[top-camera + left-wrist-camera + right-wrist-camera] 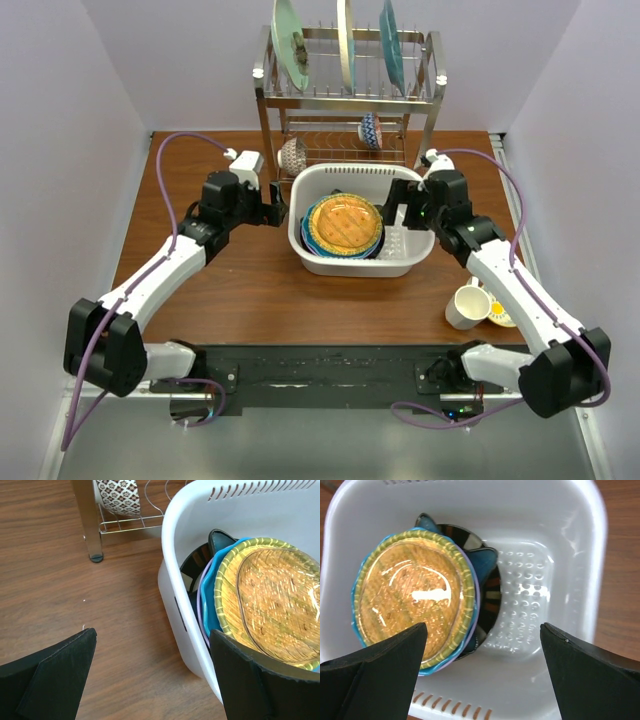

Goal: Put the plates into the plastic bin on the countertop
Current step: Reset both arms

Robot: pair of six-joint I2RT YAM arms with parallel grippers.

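Note:
The white plastic bin (pixel 345 268) sits mid-countertop (pixel 250 290) and holds a stack of plates (pixel 343 224) on its left side, an amber patterned one on top. From the right wrist, the plates (pixel 412 597) show blue, lavender and dark edges under it, beside the bin's bare perforated base (pixel 527 595). My left gripper (pixel 281 205) is open at the bin's left wall (pixel 172 580); one finger hangs over the wood, the other just left of the bin's rim, with the left gripper (pixel 152 631) empty. Over the bin's right half my right gripper (pixel 397 213) (pixel 483 625) stands open and empty.
Behind the bin stands a steel wire rack (pixel 345 100) with three big plates (pixel 290 40) upright on top and patterned bowls (pixel 293 155) on its lower shelf. A white mug (pixel 467 305) and a small saucer (pixel 500 313) sit at the front right.

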